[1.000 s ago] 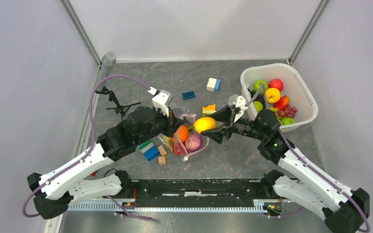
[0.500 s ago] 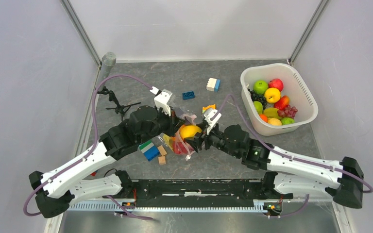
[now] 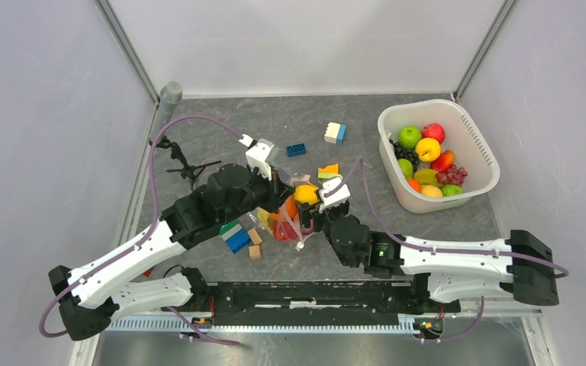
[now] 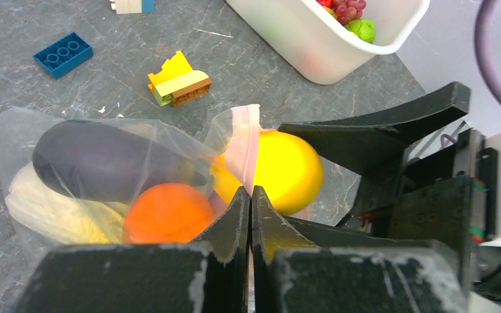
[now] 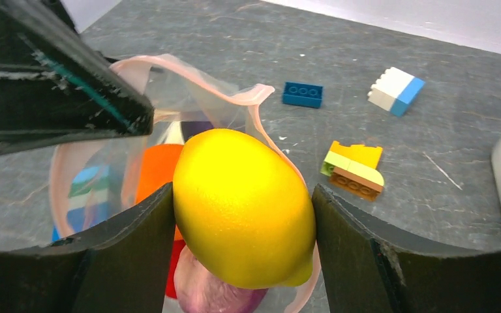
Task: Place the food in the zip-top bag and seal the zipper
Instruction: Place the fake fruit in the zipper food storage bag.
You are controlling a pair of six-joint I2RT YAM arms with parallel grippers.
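At the zip-top bag's (image 4: 13,140) open mouth hangs a yellow lemon (image 4: 287,169), clamped between the right gripper's (image 5: 241,195) fingers, which are spread just to its width. The left gripper (image 4: 249,195) is pinched tight on the bag's pink zipper (image 4: 242,143). Inside the bag lie an orange (image 4: 166,212) and a purple eggplant (image 4: 104,160). Beyond the bag — well apart — stands the white basket (image 4: 313,45) of fruit.
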